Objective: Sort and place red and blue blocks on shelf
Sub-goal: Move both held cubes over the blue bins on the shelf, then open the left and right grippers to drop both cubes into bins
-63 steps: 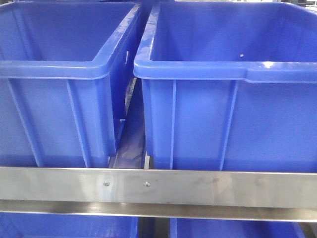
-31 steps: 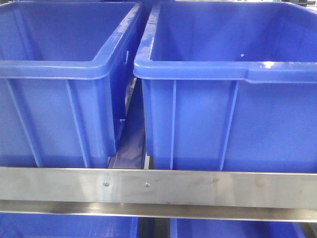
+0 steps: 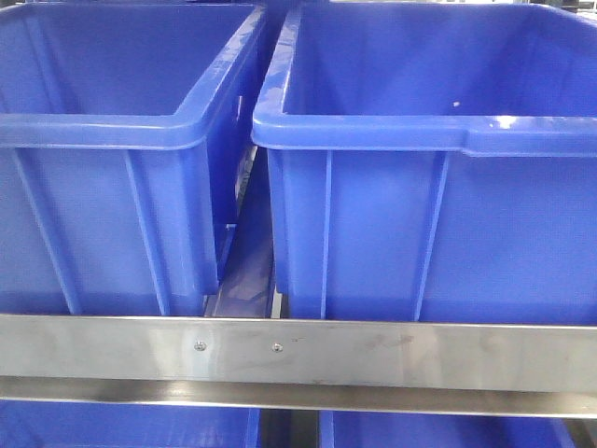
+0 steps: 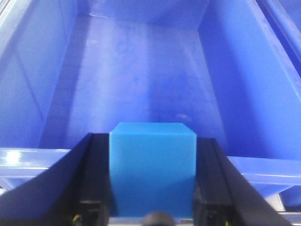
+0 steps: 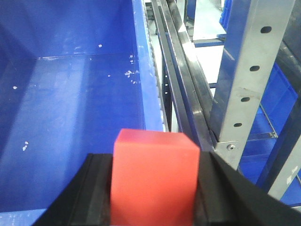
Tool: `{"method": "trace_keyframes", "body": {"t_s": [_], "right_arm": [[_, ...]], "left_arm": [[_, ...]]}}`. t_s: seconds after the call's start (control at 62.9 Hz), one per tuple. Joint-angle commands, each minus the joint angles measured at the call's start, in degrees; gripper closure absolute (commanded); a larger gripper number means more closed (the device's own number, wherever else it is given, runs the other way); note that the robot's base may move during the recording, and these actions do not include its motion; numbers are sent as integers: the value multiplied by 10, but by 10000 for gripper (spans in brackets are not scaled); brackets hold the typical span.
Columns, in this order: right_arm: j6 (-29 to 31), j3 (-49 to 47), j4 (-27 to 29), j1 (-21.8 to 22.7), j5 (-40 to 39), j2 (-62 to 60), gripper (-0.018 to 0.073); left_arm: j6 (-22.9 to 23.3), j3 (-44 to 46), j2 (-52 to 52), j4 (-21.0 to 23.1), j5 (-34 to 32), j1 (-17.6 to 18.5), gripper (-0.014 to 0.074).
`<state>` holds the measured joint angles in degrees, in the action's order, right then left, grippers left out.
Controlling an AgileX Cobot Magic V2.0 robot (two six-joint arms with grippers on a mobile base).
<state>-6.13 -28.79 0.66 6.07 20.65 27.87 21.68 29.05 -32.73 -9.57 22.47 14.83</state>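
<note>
Matte blue cube [image 4: 153,169], glossless red cube [image 5: 154,176]

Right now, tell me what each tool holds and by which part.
The left tool grips the blue block by its two opposite side faces. The right tool grips the red block the same way.

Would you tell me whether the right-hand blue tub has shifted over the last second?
No. The right-hand tub keeps the same place above the shelf's front rail and its two screws.
</note>
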Motion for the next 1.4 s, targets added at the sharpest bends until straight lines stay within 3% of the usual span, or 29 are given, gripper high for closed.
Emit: {"method": "trace_keyframes", "body": {"t_s": [0.0,1.05,1.384], "right_arm": [[4,-16,-7,5,-52,1,505],[4,-12,-7,5,-66,1,505],[4,-15,-7,-4,-89,26,505]], "left_arm": [[4,17,0,-4,-48,-2,463],[4,17,0,-4,-50,-2,463],[4,26,-15,-4,-183,-2,463]]}}
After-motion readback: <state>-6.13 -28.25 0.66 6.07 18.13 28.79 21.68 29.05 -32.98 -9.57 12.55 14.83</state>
